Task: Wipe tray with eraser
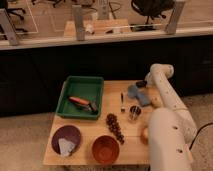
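The green tray (67, 95) sits at the back left of the wooden table (90, 160). An orange-red tool with a dark end (81, 102) lies inside it. A small black block (122, 101), which looks like the eraser, lies at the back right of the table. My gripper (141, 84) is at the end of the white arm (162, 95). It is low over the table's back right corner, next to the blue-grey pads (137, 95) and the eraser, and apart from the tray.
A metal cup (135, 112) and a cluster of dark grapes (115, 126) are mid-table. A purple bowl (66, 139) holding something white and an orange bowl (106, 148) stand at the front. A dark counter wall runs behind the table.
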Controlling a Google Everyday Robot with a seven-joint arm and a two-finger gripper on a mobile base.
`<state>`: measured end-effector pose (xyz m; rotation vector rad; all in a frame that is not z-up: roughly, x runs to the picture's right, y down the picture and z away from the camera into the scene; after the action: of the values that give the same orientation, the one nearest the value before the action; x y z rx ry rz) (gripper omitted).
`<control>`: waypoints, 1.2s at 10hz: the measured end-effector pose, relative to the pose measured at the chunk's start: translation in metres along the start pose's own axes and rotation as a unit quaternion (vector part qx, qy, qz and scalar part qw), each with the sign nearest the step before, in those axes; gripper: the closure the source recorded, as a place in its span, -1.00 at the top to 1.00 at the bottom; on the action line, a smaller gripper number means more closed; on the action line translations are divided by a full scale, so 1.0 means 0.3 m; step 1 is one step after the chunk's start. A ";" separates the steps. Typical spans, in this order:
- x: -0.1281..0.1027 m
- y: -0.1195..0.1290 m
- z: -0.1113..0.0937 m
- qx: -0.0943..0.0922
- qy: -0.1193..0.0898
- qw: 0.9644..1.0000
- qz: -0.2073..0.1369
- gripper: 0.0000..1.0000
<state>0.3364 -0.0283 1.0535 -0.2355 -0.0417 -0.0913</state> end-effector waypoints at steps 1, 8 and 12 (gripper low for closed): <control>0.000 0.000 -0.004 0.000 -0.001 1.000 0.001 -0.70; 0.007 0.010 -0.306 0.031 -0.022 0.999 0.005 -0.70; -0.033 0.035 -0.474 0.063 -0.040 0.997 -0.009 -0.70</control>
<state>0.3318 -0.0505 0.9125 -0.1121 -0.1286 -0.0972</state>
